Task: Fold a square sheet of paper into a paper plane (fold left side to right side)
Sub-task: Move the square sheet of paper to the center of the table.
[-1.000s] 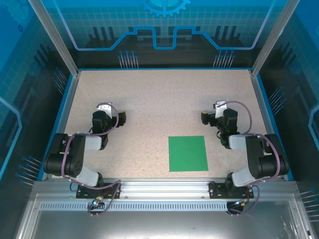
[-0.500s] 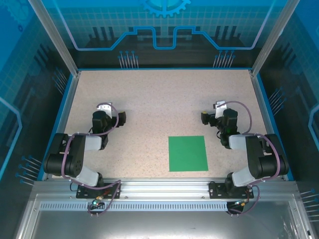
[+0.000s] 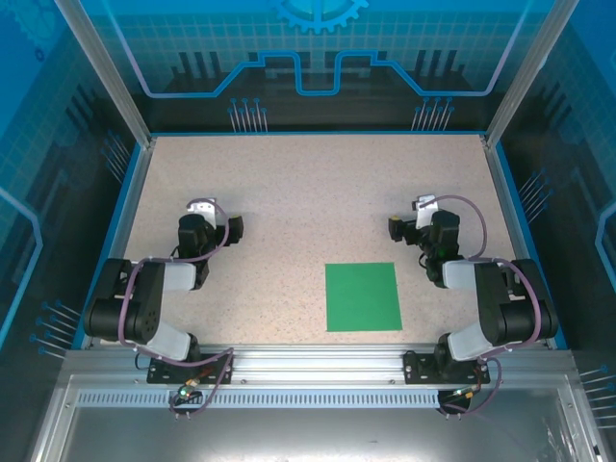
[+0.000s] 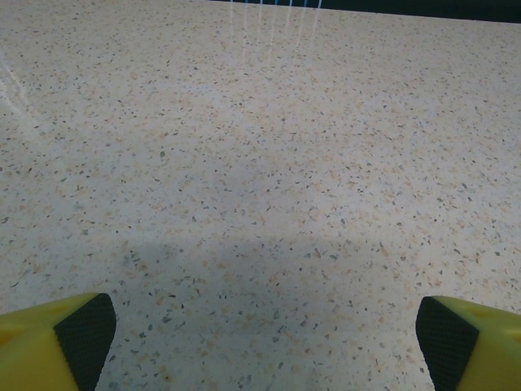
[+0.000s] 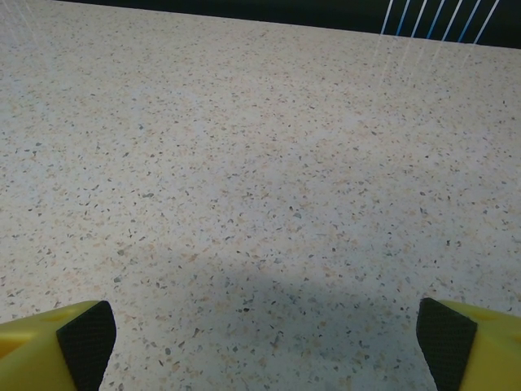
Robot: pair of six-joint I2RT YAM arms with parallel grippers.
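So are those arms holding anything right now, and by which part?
Nothing is held. The left tool and right tool both stand open over the speckled table, and the flat bright green square sheet of paper lies apart from both.

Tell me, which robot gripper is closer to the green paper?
The right gripper, just beyond the square sheet of paper's far right corner. The left gripper sits much farther off, across bare table.

Table (image 4: 269, 147) between and ahead of the left fingers (image 4: 32, 346): speckled beige, stone-like, smooth, with a faint sheen. Fingers are yellow plastic; pads (image 4: 85, 330) are matt black. Square sheet of paper (image 3: 363, 296): thin, flat, matt green.
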